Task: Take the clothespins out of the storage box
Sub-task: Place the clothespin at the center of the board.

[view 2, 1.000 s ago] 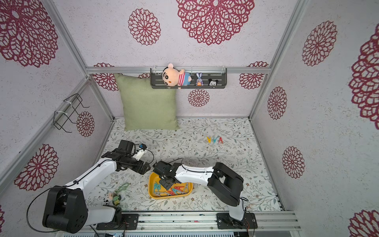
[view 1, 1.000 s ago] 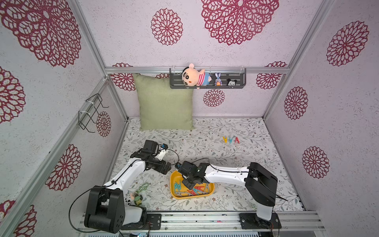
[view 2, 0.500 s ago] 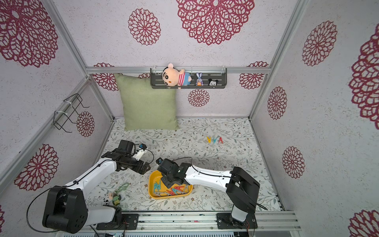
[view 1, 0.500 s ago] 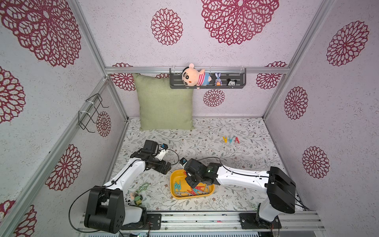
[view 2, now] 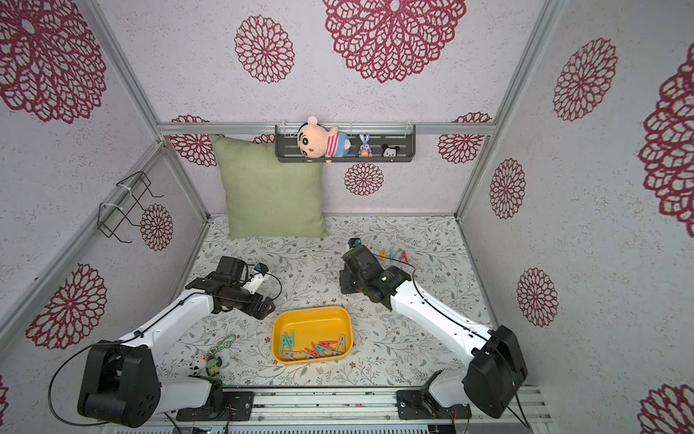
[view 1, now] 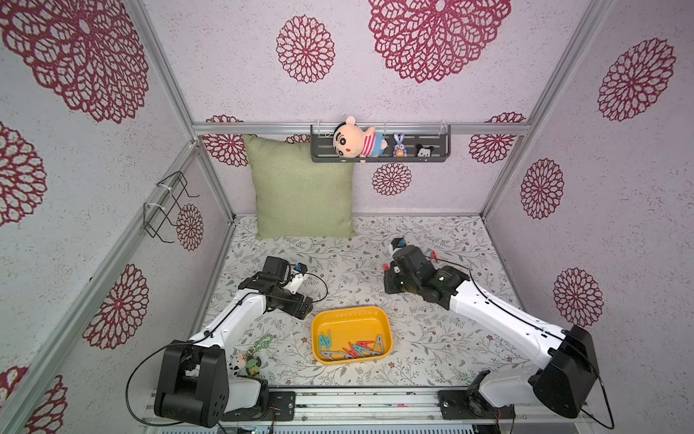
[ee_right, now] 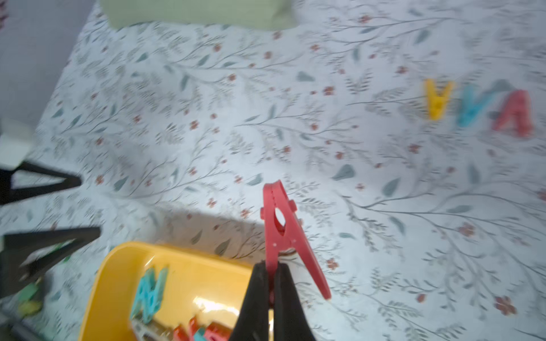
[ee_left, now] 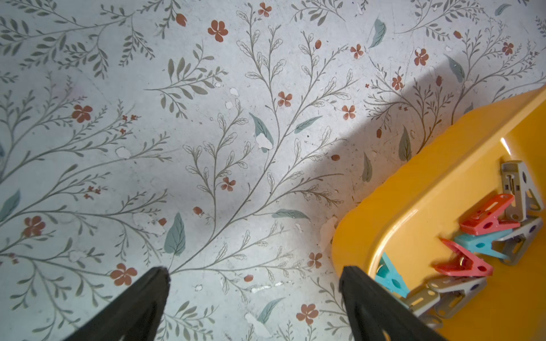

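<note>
Floral surface [view 1: 356, 270], walled cell | right pincer [ee_right: 270, 267] clenched on red clothespin [ee_right: 280, 230], aloft | left pincer [ee_left: 254, 271] released beside storage box [view 1: 351, 311], front edge, boxed clothespins [view 1: 353, 349] inside | step: carry-out | next: lower, release by laid-out clothespins [view 2: 392, 256], far-right corner

Right wrist view smeared: three loose clothespins [ee_right: 472, 106] far beyond the storage box [ee_right: 118, 280] read only as yellow, teal, red blurs. Box cut by the frame edge there and in my left wrist view. My left finger [ee_left: 369, 301] hides part of a teal clothespin [ee_left: 388, 276] inside the box's corner.
</note>
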Controlling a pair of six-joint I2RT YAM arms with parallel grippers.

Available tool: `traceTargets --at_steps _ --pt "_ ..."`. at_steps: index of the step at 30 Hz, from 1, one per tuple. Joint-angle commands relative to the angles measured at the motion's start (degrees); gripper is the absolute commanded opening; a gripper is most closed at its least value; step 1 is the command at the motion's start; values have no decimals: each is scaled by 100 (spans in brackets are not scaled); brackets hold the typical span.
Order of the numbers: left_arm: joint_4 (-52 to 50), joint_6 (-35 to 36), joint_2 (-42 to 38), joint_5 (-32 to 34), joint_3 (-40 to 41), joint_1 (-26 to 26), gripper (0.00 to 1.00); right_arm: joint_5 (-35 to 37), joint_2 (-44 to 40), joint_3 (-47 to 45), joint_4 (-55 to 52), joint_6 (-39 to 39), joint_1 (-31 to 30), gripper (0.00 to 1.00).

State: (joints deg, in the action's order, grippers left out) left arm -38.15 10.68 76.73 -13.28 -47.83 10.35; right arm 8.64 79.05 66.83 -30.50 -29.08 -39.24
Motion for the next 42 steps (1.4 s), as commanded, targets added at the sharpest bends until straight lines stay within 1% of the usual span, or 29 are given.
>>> traceTargets --at_steps 1,5,8,11,13,17,21,24,31,35,42 --pt "104 3 -70 4 -24 -24 99 114 -13 -77 -515 50 838 0" --pt "102 4 -70 2 -33 -16 98 83 465 48 -558 602 1924 0" --pt "98 2 -70 -13 -33 -16 99 -240 968 227 -465 1068 2621 0" --pt "96 4 -79 -24 -33 -15 98 -546 1496 462 -400 1483 3102 0" --pt "89 3 -88 -49 -33 -16 98 -660 1811 667 -392 1716 3289 0" --pt "76 -4 -105 -82 -37 -18 98 -723 2359 1160 -409 2249 3469 0" --pt "71 -7 -123 -120 -33 -18 98 -814 2939 1657 -499 2591 3639 0" --pt "71 -10 -139 -116 -33 -15 98 -856 3335 1966 -576 2620 3769 0" --pt "76 3 -165 -96 -33 -15 98 -909 3916 2505 -682 2921 3954 0" --pt "76 -2 -176 -96 -33 -15 99 -957 4180 2770 -799 3030 4029 0" --pt "72 -4 -167 -69 -40 -15 98 -987 4570 3083 -860 2996 4074 0"
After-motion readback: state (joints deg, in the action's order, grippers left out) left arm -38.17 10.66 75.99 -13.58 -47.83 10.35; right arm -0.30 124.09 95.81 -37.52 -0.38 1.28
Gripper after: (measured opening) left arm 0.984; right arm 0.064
